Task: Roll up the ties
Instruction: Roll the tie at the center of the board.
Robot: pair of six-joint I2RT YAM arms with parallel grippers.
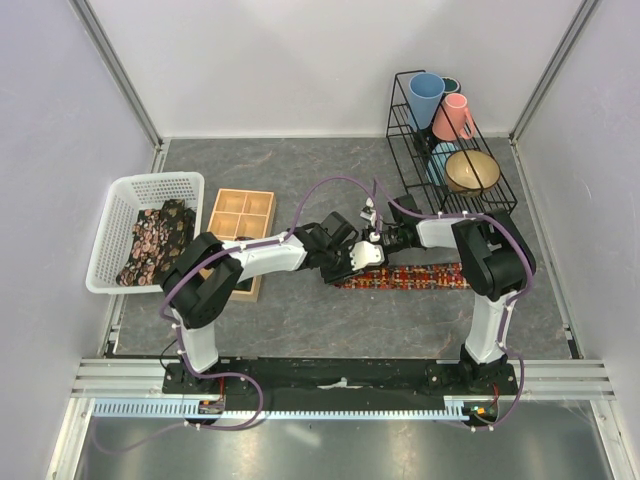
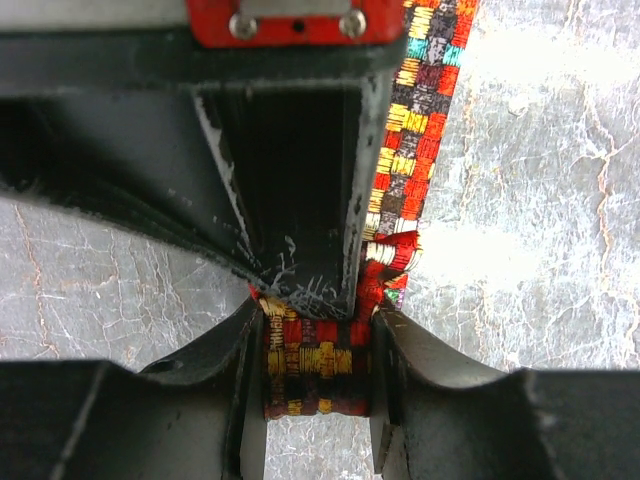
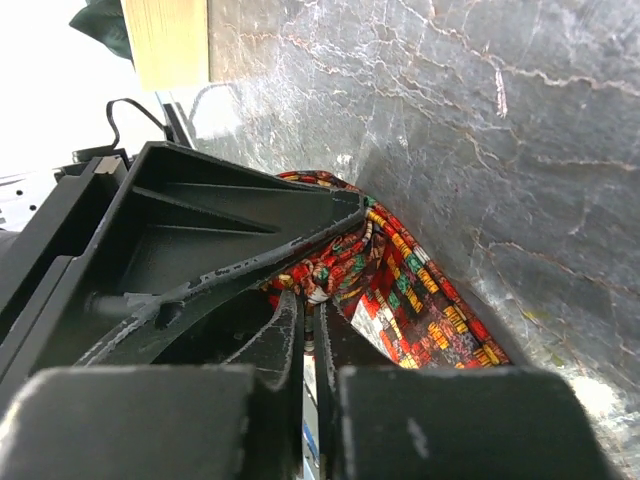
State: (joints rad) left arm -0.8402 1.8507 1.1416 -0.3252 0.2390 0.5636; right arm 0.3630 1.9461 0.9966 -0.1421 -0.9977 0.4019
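Tie (image 1: pixel 405 277) lies flat on worktop (image 1: pixel 300 320), long axis left-right, its free length running right from both tools; left tool (image 2: pixel 316 360), part open, clamps folded-over left end; right tool (image 3: pixel 312 325), jaws almost together, meets same end, grip unclear.

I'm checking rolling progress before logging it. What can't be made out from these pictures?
- Top view: the left hand and right hand cover one end of the tie, hiding how far it is rolled.
- Right wrist view: whether the right hand pinches fabric; the left hand's dark body blocks that.
- Top view: the ties heaped in the basket are too small to count.
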